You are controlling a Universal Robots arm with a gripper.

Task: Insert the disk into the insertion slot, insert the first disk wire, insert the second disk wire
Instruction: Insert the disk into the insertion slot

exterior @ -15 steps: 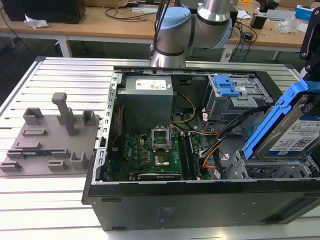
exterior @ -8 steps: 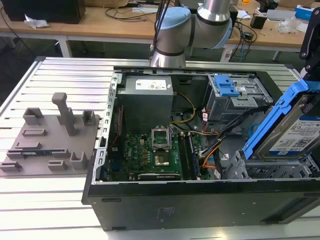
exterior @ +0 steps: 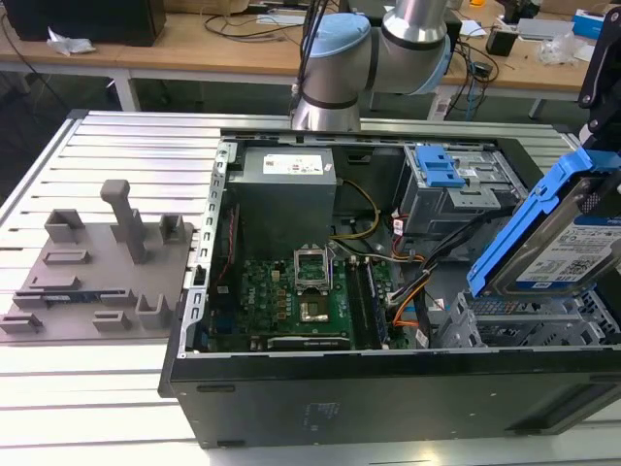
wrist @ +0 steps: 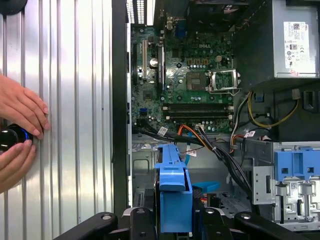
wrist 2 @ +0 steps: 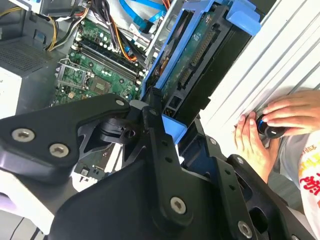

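One disk point(exterior: 582, 248), one computer case point(exterior: 388, 388), one motherboard point(exterior: 291, 291), one power supply point(exterior: 286, 194), two hands point(wrist: 22, 107) point(wrist: 15, 162)

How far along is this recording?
Nothing is finished yet. The gripper is shut on the disk, held tilted above the insertion slot, not in it. Both wire steps are undone: the cables lie loose in the case, none plugged into the disk.

The Universal Robots arm point(exterior: 335, 68) stands beyond the far wall of the open computer case point(exterior: 369, 398), its blue-capped joints bent. Above the case's interior the gripper point(wrist: 174, 222) has its black fingers point(wrist 2: 156, 140) clamped on the tilted disk point(wrist: 173, 190).
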